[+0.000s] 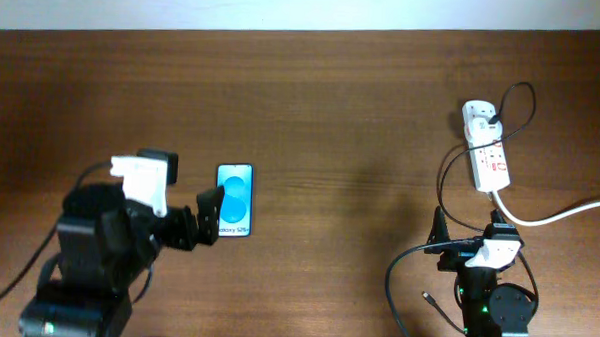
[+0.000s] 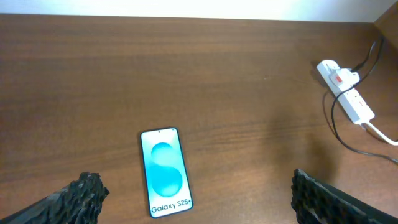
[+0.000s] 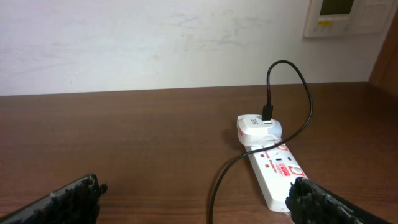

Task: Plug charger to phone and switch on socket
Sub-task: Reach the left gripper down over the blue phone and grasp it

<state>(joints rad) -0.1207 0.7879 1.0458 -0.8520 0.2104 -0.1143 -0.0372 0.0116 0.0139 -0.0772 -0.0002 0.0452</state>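
Brown wooden table [image 1: 332, 110], white wall [image 3: 155, 43] behind. Left gripper [image 1: 210, 217] spread wide, nothing held, fingers either side of the phone [image 2: 165, 171] at its text end in the wrist view. From overhead, poised at the phone's lower left edge; contact not clear. Probably placed there to steady the phone for plugging in. Phone flat, screen up, lit blue, "Galaxy S25+" readable, no cable in it.

Right gripper [image 3: 199, 204] far right of the phone, also spread wide and empty, aimed at the power strip [image 3: 277, 174], presumably lined up for cable or switch. Power strip flat, far right of the phone and further back, well apart from it.

Charger cable [image 1: 446, 174]: black plug head seated in a white adapter [image 3: 258, 127] at the strip's far end, mains side seemingly done. Cable looping off toward the right arm. Small loose end [image 1: 426, 293] by the right arm base, far right of the phone and nearer the front edge. Probably the connector tip, too small to confirm.

Thick white cord [image 1: 569, 210] running off further right of the phone than the strip. Red switch markings visible, on/off position not readable.

Judged stage: early, connector not yet fetched. Long carry across to the phone needed; limited cable slack a likely snag.
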